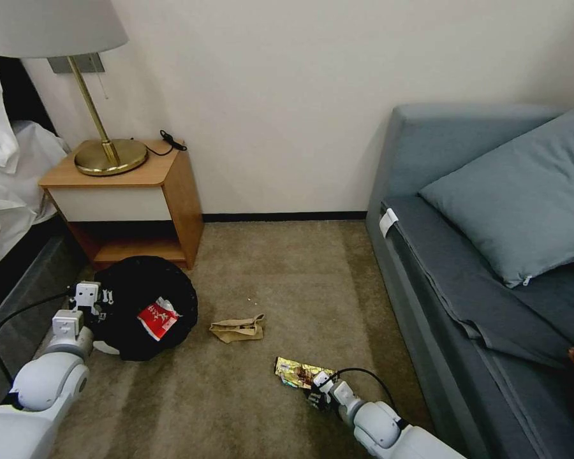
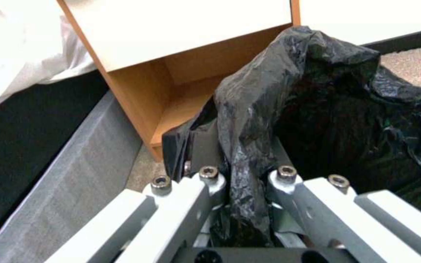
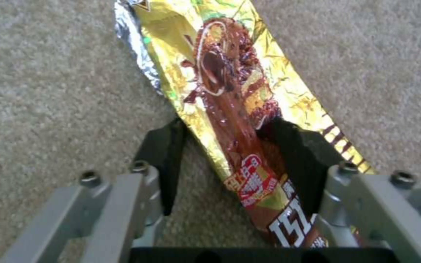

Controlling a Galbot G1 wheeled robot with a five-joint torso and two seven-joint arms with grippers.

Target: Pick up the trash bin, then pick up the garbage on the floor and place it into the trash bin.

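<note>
The trash bin, lined with a black bag, stands on the carpet at the left, in front of the nightstand. A red-and-white snack packet lies inside it. My left gripper is shut on the left rim; in the left wrist view the gripper pinches a fold of the black bag. A crumpled brown paper bag lies on the carpet right of the bin. The gold-brown candy wrapper lies flat nearer me. My right gripper is down at the carpet, open, its black fingers on either side of the wrapper.
A wooden nightstand with a brass lamp stands against the wall behind the bin. A bed runs along the left. A grey-blue sofa with a cushion bounds the right. Between them the carpet is open.
</note>
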